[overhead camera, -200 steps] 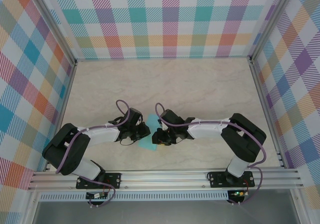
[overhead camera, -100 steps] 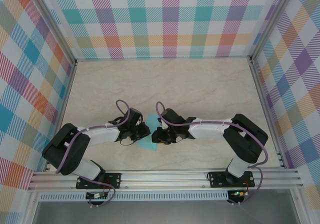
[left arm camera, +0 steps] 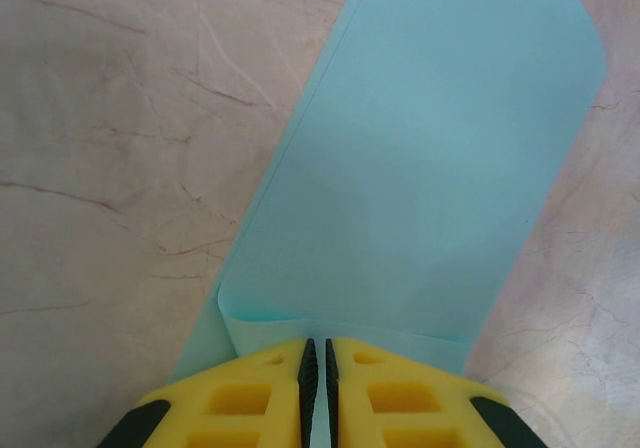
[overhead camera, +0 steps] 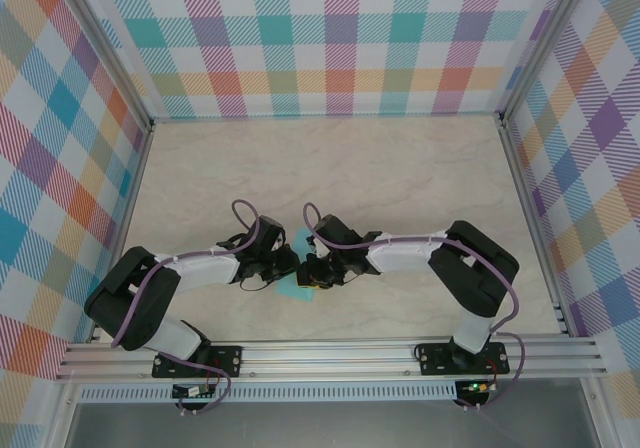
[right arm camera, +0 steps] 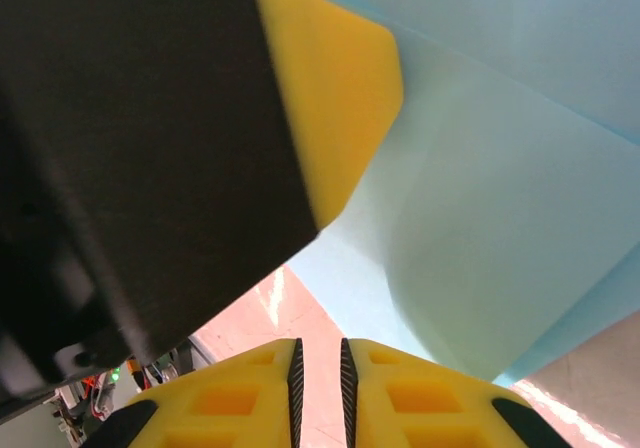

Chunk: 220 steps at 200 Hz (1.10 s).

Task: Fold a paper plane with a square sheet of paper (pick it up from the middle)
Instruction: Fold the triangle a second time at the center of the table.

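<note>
The square sheet of paper (left arm camera: 420,168) is teal and bent over on itself, its upper flap curling away from the marble table. My left gripper (left arm camera: 317,343) is shut on the sheet's near edge, and teal shows in the slit between its pads. In the top view the left gripper (overhead camera: 290,263) and right gripper (overhead camera: 312,271) almost meet over the sheet (overhead camera: 293,293). My right gripper (right arm camera: 318,343) has only a narrow gap between its jaws, with bare table showing through it and nothing held. The paper (right arm camera: 500,218) lies just ahead of it, beside the left gripper's yellow finger (right arm camera: 330,98).
Plaid walls (overhead camera: 320,38) enclose the marble table (overhead camera: 400,168) on three sides. An aluminium rail (overhead camera: 330,353) with both arm bases runs along the near edge. The right arm's elbow (overhead camera: 480,268) juts out at the right.
The right gripper has slid left, closer to the left gripper and the paper, and its jaws have narrowed. The left arm and its grip have stayed put.
</note>
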Motion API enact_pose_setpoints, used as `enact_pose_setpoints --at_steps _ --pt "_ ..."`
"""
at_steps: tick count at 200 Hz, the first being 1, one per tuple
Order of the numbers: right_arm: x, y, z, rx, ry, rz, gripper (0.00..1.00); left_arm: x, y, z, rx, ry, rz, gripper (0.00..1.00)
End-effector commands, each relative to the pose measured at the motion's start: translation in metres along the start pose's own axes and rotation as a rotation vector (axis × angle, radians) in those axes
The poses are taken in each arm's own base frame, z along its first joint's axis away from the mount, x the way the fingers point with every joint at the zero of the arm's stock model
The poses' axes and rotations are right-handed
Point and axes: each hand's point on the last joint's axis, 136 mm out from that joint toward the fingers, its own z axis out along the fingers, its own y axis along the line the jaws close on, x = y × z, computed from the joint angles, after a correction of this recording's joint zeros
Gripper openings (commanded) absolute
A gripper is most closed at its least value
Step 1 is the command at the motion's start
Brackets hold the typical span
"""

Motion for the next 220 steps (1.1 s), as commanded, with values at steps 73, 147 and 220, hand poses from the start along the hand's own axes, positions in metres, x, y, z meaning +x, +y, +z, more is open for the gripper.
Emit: enact_pose_setpoints --at_steps 73,147,220 --pt "0.02 -0.057 0.015 0.113 0.031 0.089 0.18 0.01 0.033 -0.006 -0.132 0.019 -0.001 0.16" --pt "0.01 -0.02 -0.001 0.025 0.001 0.025 0.18 0.011 0.033 -0.002 -0.13 0.031 -0.004 0.15" --pt "-0.004 0.005 -0.001 -0.022 -0.01 -0.019 0.22 0.012 0.036 -0.001 -0.134 0.032 -0.006 0.15"
